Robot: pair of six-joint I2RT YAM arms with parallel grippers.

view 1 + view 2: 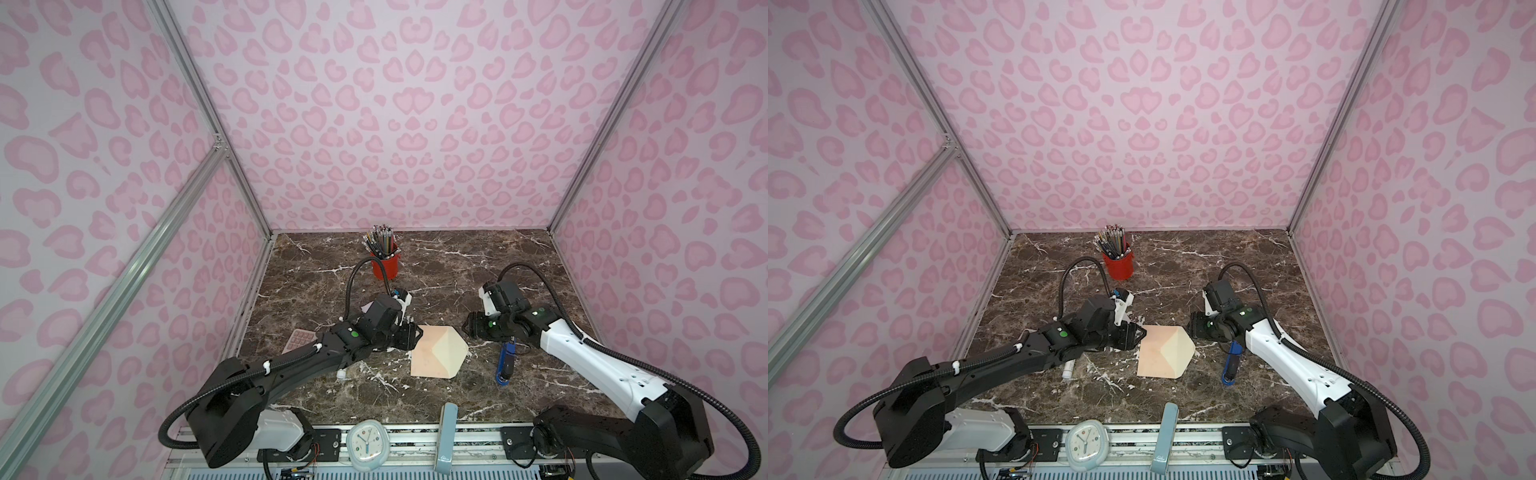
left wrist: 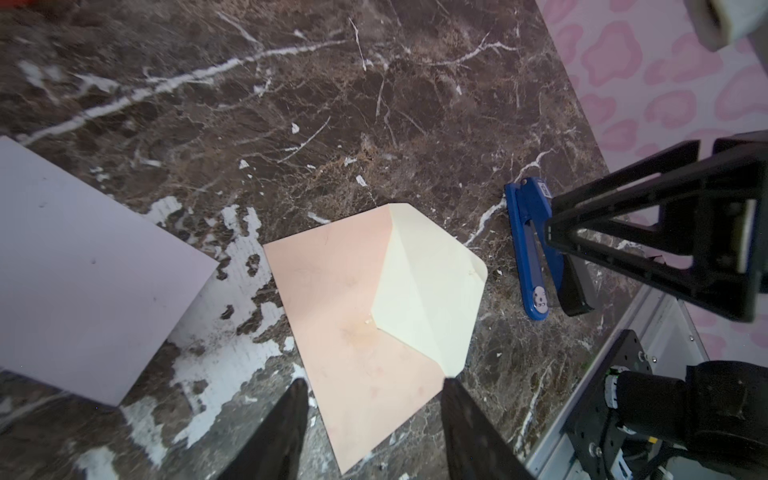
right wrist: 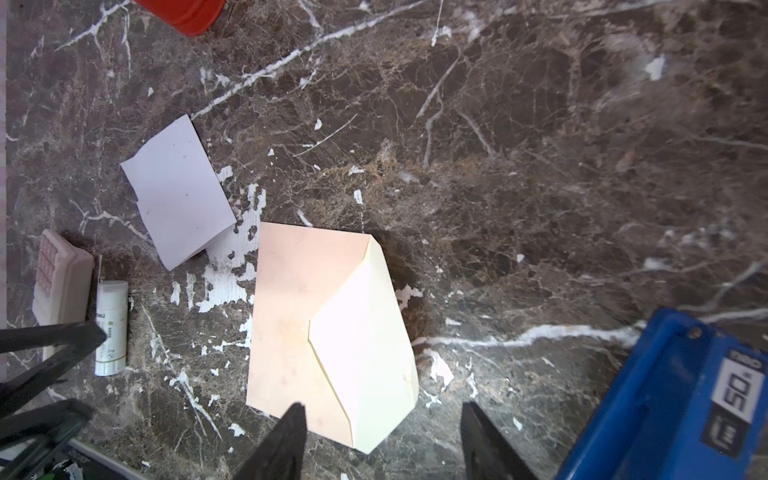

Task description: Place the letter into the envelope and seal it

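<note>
Hovering either side of envelope [image 1: 426,361] mid-frame: left gripper [image 2: 374,386], right gripper [image 3: 382,409], both apart, empty. Letter [image 3: 178,191] lies outside; you lift flap [image 1: 448,348] first, pinning the body.

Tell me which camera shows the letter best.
The right wrist view: the whole letter lies flat and unobstructed. The left wrist view crops it at the frame edge. In both top views the left arm hides most or all of it.
</note>
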